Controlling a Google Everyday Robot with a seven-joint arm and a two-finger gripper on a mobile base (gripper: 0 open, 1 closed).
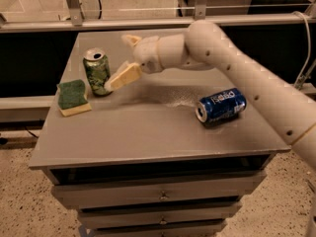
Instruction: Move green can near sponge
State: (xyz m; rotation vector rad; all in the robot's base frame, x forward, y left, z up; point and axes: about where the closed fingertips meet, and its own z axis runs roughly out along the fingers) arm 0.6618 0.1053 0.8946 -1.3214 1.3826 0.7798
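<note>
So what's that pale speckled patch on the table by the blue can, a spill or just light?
Camera view: it looks like glare on the table top rather than a spill, though that's a guess; the blue can casts a short dark shadow toward the front edge; the gripper, open beside the green can, is evenly lit.
</note>
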